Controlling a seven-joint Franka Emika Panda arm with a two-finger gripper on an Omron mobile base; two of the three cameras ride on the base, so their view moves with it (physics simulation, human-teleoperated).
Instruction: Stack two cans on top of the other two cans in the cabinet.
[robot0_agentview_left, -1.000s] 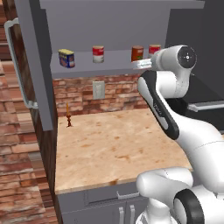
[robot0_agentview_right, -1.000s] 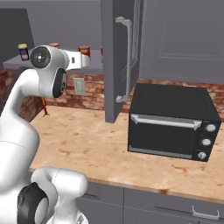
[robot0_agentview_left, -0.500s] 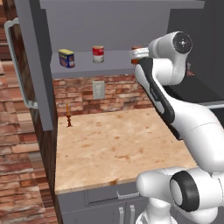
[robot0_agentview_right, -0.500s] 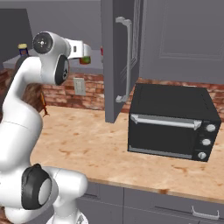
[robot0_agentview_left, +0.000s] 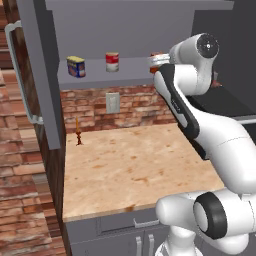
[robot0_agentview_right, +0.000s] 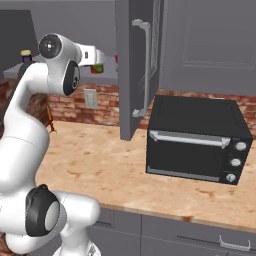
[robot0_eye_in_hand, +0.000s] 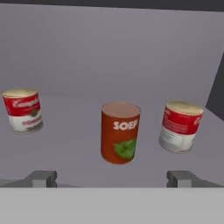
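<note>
In the hand view the tall orange-red can with a green label patch stands upright on the grey cabinet shelf. One red-and-white can is to its left and another to its right. My gripper is open, level with the shelf and just short of the orange-red can, holding nothing. From the left base view the blue can with yellow label and a red-and-white can stand on the shelf. The orange-red can is half hidden by my hand. The right base view shows the can's green patch below the hand.
The cabinet door with its silver bar handle hangs open beside a black toaster oven. The other door stands open at the left. Below lies a wooden counter with a small brown object near the brick wall.
The arm has swung up and in toward the shelf, bringing the hand from beside the orange-red can to right in front of it. The cans have not moved.
</note>
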